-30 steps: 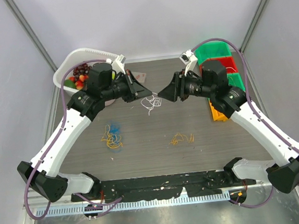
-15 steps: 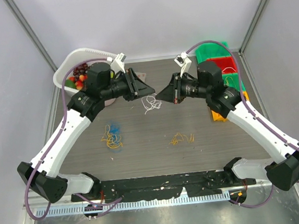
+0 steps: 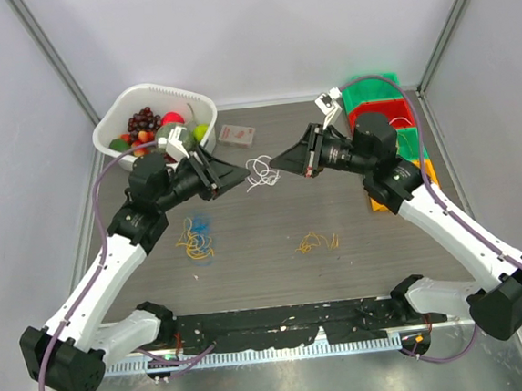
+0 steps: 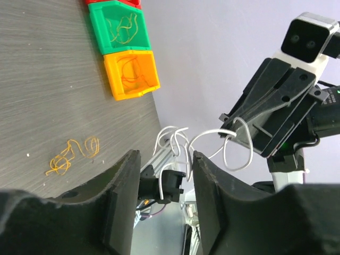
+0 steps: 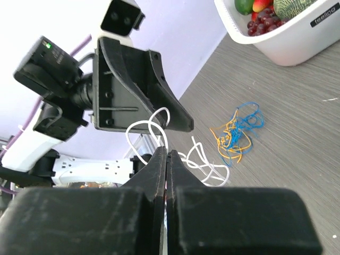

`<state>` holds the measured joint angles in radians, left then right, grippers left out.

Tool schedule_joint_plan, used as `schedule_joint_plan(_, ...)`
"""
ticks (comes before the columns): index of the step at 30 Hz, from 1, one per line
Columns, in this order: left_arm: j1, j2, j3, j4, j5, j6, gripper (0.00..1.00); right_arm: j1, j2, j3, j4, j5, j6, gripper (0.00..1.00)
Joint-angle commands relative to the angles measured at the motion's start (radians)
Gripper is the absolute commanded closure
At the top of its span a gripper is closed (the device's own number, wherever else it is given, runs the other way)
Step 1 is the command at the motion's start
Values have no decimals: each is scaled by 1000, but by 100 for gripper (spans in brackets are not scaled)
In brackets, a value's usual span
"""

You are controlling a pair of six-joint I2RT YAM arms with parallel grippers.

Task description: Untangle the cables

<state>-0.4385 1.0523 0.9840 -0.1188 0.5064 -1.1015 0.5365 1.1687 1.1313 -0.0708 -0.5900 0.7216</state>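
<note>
A white cable (image 3: 261, 172) hangs in loose loops between my two grippers over the far middle of the table. My right gripper (image 3: 275, 165) is shut on it; in the right wrist view the white cable (image 5: 150, 123) curls out from the closed fingertips of my right gripper (image 5: 167, 152). My left gripper (image 3: 239, 172) stands open just left of the loops. In the left wrist view the white cable (image 4: 175, 139) dangles past the parted jaws of my left gripper (image 4: 163, 158). A blue and yellow tangle (image 3: 196, 238) lies on the table at the left. A yellow-orange cable (image 3: 318, 242) lies nearer the middle.
A white basket (image 3: 115, 122) of fruit stands at the back left. A small card box (image 3: 237, 135) lies beside it. Green, red and orange bins (image 3: 378, 94) line the right edge, with thin cables inside the green bin (image 4: 119, 25) and the orange bin (image 4: 130, 73).
My left gripper opened, let go of the white cable and drew back to the left, uncovering the basket. My right gripper closed on the white cable and lifted it slightly.
</note>
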Motion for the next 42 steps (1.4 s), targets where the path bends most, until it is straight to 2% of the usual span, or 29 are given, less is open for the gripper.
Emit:
schedule_joint_plan(1, -2, -63, -65, 203, 9, -64, 50, -13, -38, 35, 106, -24, 65, 99)
schedule_joint_plan(4, -2, -60, -84, 248, 20, -103, 45, -13, -32, 36, 114, -34, 76, 99)
schedule_joint_plan(11, -12, 5, -10, 257, 34, -92, 38, -13, -34, 32, 117, -36, 79, 99)
schedule_joint_plan(15, -48, 58, 65, 145, 15, -20, 40, -13, -37, 31, 111, -30, 73, 99)
schedule_joint_plan(17, -65, 86, 111, 41, 3, 38, 46, -13, -41, 36, 98, -24, 61, 99)
schedule_joint_plan(18, -66, 90, 139, -25, -21, 72, 53, -13, -46, 50, 77, -18, 36, 99)
schedule_joint_plan(20, -65, 86, 198, -228, -136, 177, 69, -13, -56, 89, -54, 41, -32, 99)
schedule_joint_plan(22, -63, 80, 249, -410, -265, 273, 82, -12, -78, 142, -169, 184, -123, 99)
schedule_joint_plan(28, -62, 35, 320, -645, -535, 449, 98, -13, -109, 283, -449, 533, -338, 99)
schedule_joint_plan(31, -62, 15, 329, -644, -554, 474, 100, -15, -116, 291, -483, 585, -379, 99)
schedule_joint_plan(35, -62, 5, 317, -555, -457, 462, 100, -12, -106, 275, -481, 587, -384, 99)
schedule_joint_plan(38, -62, 24, 353, -588, -498, 476, 100, -10, -92, 280, -520, 703, -396, 99)
schedule_joint_plan(42, -63, 57, 427, -665, -566, 580, 100, -12, -70, 291, -566, 757, -459, 99)
